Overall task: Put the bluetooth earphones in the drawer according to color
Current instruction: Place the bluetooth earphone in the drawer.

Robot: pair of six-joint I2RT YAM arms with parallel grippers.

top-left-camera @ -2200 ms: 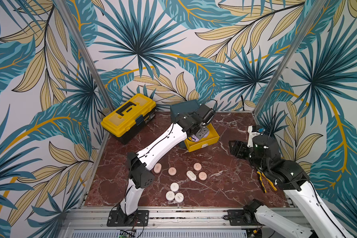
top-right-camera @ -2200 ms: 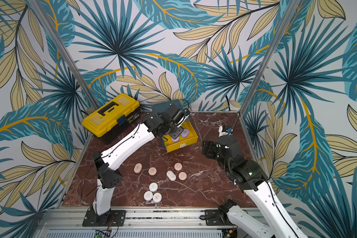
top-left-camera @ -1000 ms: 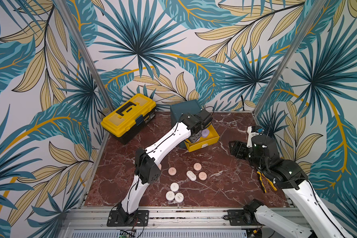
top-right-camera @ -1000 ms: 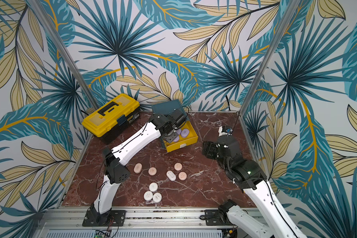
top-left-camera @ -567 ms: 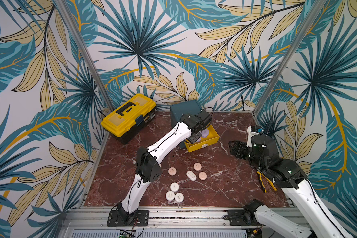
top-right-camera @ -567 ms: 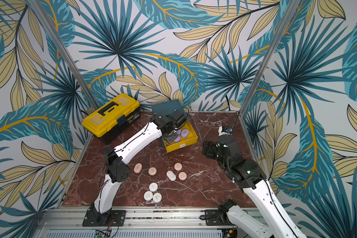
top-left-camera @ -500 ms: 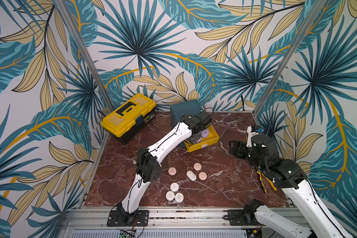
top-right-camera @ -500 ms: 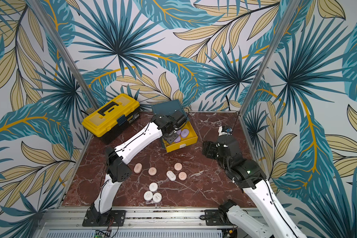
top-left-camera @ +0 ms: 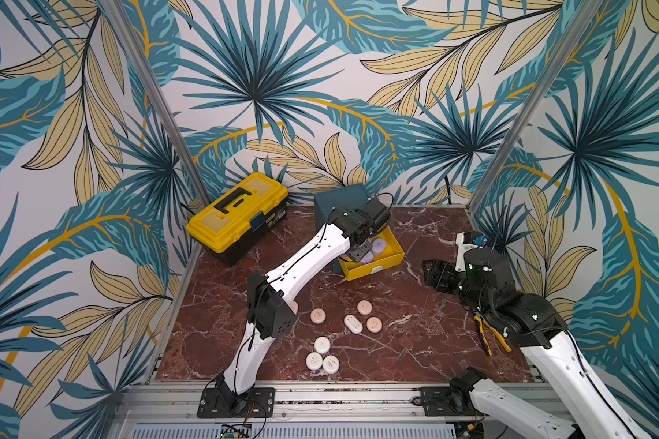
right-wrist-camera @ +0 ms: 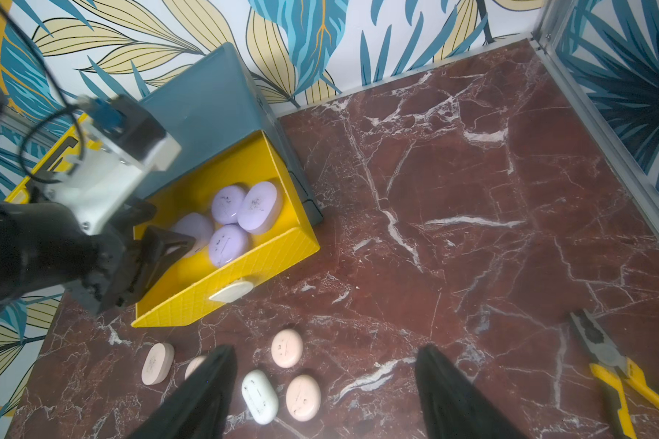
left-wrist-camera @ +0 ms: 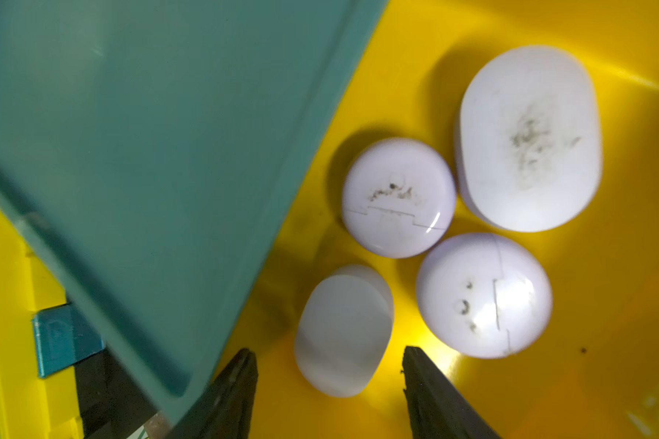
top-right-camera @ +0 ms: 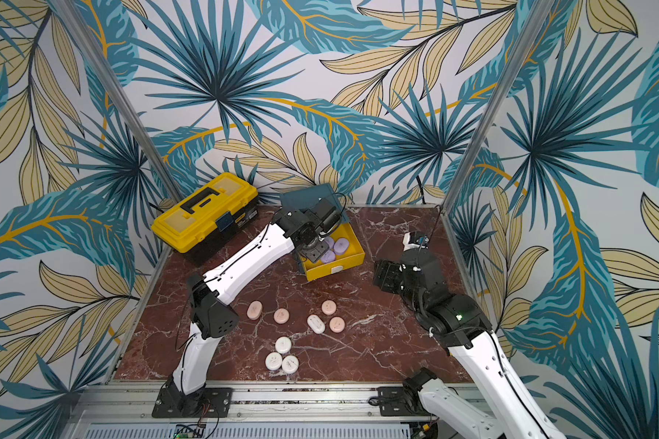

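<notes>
The drawer chest (top-left-camera: 341, 197) stands at the back with its yellow top drawer (top-left-camera: 373, 266) pulled out. Several lilac earphone cases lie in it (right-wrist-camera: 227, 243). My left gripper (left-wrist-camera: 328, 350) hovers open over the drawer's left part, and one lilac case (left-wrist-camera: 343, 330) lies loose on the drawer floor between its fingers, touching neither. In both top views, several pink cases (top-left-camera: 364, 307) (top-right-camera: 281, 316) and several white cases (top-left-camera: 322, 344) (top-right-camera: 283, 345) lie on the marble. My right gripper (right-wrist-camera: 326, 349) hangs open and empty above the table's right side.
A yellow toolbox (top-left-camera: 236, 213) sits at the back left. Yellow-handled pliers (right-wrist-camera: 617, 365) lie by the right wall. My left arm's elbow (top-left-camera: 269, 311) hangs over the leftmost pink case. Patterned walls close in three sides.
My left gripper's jaws have widened over the yellow drawer and let go of the lilac case, which now lies on the drawer floor. The right arm has not moved.
</notes>
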